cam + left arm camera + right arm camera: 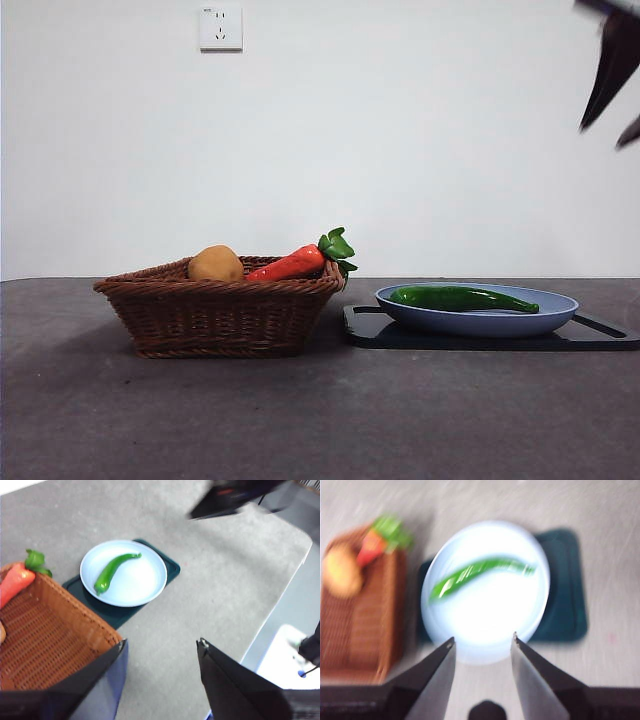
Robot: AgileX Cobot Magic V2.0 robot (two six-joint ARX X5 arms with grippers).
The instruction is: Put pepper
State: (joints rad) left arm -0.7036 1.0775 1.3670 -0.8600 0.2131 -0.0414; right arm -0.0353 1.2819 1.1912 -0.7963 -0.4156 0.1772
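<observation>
The pepper lies lengthwise in a pale blue plate, which sits on a dark tray on the grey desk. Just beside the tray stands a brown wicker basket. It holds a red-orange carrot whose green leafy top hangs over the rim nearest the plate, and a round tan potato at the far side.

The right tool hangs up to the right of the plate with its jaws released and nothing between them; the view is blurred. The left tool is also released and empty, held high over the desk near the basket's corner, well apart from the pepper. In the front view, only a black tip shows at the top right corner.
</observation>
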